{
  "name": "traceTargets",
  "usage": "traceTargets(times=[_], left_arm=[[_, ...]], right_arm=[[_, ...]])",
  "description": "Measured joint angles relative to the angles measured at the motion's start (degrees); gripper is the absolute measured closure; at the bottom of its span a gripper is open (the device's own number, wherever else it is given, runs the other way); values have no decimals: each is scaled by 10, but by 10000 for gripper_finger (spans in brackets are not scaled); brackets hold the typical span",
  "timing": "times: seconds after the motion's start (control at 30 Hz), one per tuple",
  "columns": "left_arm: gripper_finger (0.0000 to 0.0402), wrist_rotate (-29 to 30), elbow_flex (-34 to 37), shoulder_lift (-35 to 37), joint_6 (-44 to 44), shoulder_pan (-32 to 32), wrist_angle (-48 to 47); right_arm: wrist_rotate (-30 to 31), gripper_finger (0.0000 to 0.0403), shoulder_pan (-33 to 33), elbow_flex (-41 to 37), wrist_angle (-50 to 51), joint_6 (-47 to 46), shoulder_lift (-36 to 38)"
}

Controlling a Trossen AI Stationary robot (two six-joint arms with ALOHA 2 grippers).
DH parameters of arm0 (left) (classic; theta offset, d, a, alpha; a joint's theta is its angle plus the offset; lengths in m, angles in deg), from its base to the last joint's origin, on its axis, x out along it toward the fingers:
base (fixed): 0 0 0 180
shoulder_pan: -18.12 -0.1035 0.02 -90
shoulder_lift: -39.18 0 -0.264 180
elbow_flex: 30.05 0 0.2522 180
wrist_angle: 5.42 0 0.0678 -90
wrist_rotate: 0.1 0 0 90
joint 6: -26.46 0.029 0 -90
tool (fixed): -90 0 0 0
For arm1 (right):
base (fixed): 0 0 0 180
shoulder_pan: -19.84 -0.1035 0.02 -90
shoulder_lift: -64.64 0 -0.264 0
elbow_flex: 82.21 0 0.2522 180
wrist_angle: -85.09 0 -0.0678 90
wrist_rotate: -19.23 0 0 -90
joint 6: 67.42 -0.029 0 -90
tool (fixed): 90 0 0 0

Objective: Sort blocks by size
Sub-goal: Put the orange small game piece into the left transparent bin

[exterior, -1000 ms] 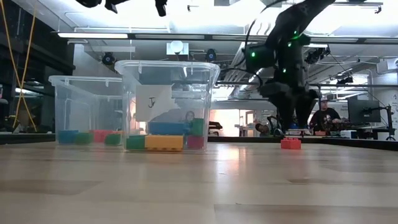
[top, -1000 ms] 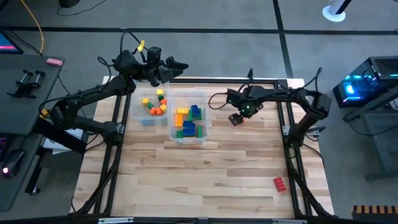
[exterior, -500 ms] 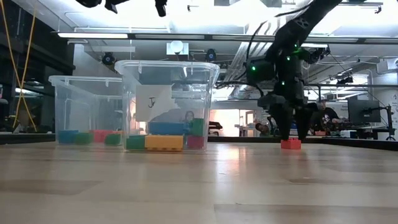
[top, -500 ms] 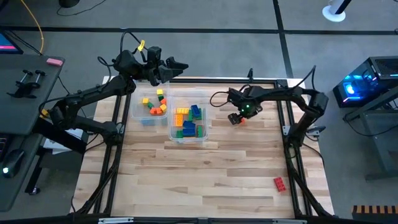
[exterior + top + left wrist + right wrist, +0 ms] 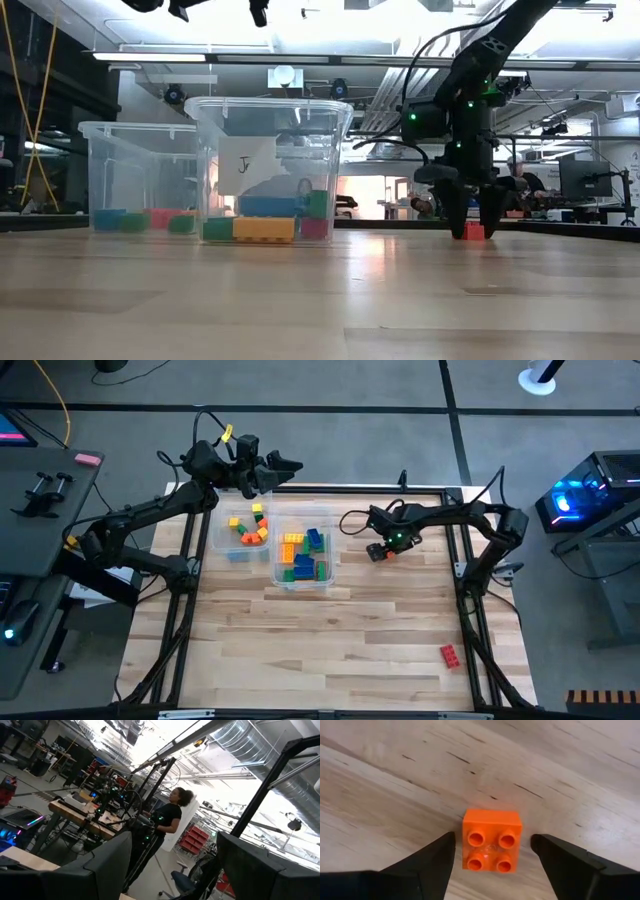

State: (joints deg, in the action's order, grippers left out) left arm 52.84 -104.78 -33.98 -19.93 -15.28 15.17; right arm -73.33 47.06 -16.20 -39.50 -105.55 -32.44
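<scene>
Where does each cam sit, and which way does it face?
High: overhead, straight down; both arms, two bins, red brick.
Low: table height, level across; right arm over the orange block.
Left wrist: raised left gripper, open, facing the room and a person.
Right wrist: looking down, open right gripper straddling the orange block.
Shared: low and right wrist both see that block.

Two clear bins far left, bare tabletop elsewhere, lone red brick near right
</scene>
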Motion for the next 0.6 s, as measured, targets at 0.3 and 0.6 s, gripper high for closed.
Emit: traceTargets(times=[0.3,0.6], left_arm=[[122,0,0,0,0,0,0],[122,0,0,0,0,0,0]], right_arm=[[30,267,1,3,29,5,1],[117,266,34,65,108,74,83]])
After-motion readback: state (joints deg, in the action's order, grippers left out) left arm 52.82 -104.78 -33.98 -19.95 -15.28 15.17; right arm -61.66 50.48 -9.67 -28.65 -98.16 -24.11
